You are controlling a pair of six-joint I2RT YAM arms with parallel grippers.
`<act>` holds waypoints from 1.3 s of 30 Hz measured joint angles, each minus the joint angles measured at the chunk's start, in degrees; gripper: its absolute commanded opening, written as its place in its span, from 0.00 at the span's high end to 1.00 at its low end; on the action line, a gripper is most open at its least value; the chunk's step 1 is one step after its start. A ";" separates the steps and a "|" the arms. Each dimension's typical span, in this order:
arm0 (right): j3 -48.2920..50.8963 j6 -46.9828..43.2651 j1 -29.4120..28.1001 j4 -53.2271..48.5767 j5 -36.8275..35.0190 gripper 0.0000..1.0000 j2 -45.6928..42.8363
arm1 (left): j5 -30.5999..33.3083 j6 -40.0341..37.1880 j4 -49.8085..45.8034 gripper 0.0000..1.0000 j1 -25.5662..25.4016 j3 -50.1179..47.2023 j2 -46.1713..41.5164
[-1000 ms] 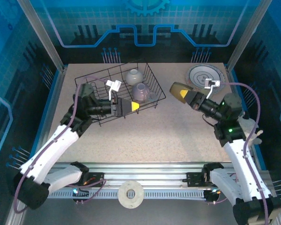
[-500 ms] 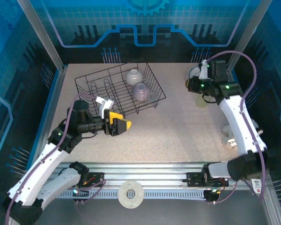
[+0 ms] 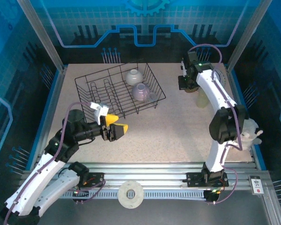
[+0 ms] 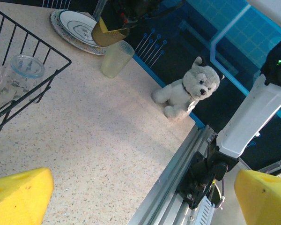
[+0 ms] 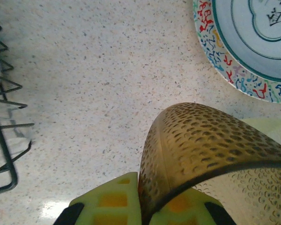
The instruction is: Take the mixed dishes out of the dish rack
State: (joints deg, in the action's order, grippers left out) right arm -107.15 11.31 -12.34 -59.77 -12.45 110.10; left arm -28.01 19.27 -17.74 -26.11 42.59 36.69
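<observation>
- Two cups are at risk. The right end effector (image 5: pixel 152 201) is clamped on the rim wall of the brown cup (image 5: pixel 201 145). That cup hangs to the left of the yellowish cup (image 4: pixel 114 58) at the far right of the tabletop (image 3: pixel 178 131), beside the squiggle-patterned plate (image 5: pixel 213 44). I cannot tell whether the cups touch.
- An off-centre descent would likely catch the lower rim and tip that cup, which looks tall and light.
- The pinch holds only a thin wall, so the brown cup may swivel or slip.
- The brown cup is dimpled and semi-translucent, and the yellowish cup is pebbled and tapered. The plate is glossy and hard.
- The dish rack (image 3: pixel 113 89), made of thin black wire, stands at far left holding a cream bowl (image 3: pixel 133 75) and a greyish bowl (image 3: pixel 141 92).
- The left end effector (image 3: pixel 117 123) is near the rack, with jaws wide apart and empty.
</observation>
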 measured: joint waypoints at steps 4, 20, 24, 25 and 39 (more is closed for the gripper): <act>-3.13 -1.55 -0.11 -2.47 -1.51 1.00 4.70 | 0.24 -0.17 0.00 0.01 0.00 0.00 0.00; -5.14 -4.83 0.13 -5.38 -2.05 1.00 13.14 | -0.68 -0.13 0.11 0.01 0.00 -0.31 0.00; -5.14 -4.98 0.50 -5.38 -1.92 1.00 13.92 | -1.68 -0.13 0.09 0.01 0.00 -0.76 0.00; -5.14 -4.98 0.59 -5.38 -1.90 1.00 14.08 | -1.81 -0.13 0.09 0.01 0.00 -0.76 0.00; -6.21 -5.44 1.66 -5.33 -0.44 0.99 17.11 | -2.47 -0.13 0.11 0.01 0.00 -0.76 0.48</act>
State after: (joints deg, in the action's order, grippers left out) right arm -113.36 5.87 -10.68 -65.10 -12.88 127.22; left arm -30.48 19.14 -17.63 -26.11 41.82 37.17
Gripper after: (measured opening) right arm 0.076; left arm 0.992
